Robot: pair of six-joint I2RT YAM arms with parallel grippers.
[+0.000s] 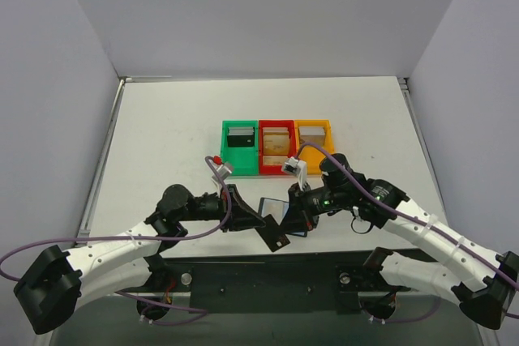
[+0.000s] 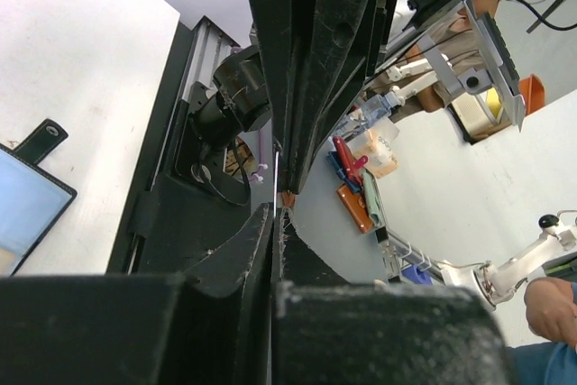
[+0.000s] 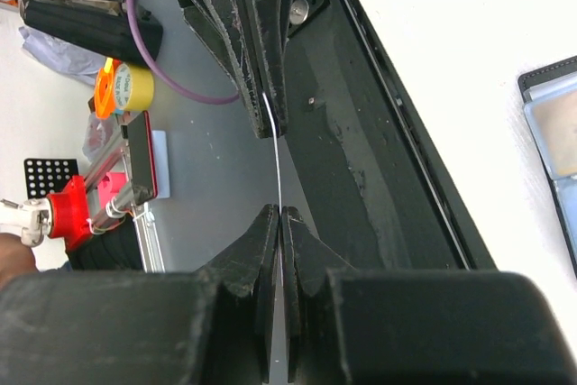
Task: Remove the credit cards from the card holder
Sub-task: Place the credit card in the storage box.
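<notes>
On the left of the top view, the left gripper (image 1: 253,221) is seen reaching in over the white table (image 1: 162,135) toward the middle. Its fingers are closed tightly on a thin dark rectangular card (image 1: 274,237). In the left wrist view the left gripper (image 2: 274,215) is shown pinching that card (image 2: 274,173), which appears edge-on as a pale line. The opposing fingers (image 2: 315,60) come in from above onto the same card.

The card is held tilted well above the near edge of the table, between the two grippers. Just behind it, the card holder (image 1: 272,206), a flat folding case with pale blue-grey panels and a black edge, lies open on the table. It is partly covered by the right arm. Its black side tab (image 2: 41,140) is seen in the left wrist view.

To the right, the right gripper (image 1: 298,218) is likewise clamped on the card (image 3: 279,169), with no gap between its fingers (image 3: 257,241). The holder's corner (image 3: 554,123) shows at the right wrist view's right edge.

Further back, a green plastic bin (image 1: 226,151), a red plastic bin (image 1: 277,123) and an orange plastic bin (image 1: 328,127) are lined up touching.
</notes>
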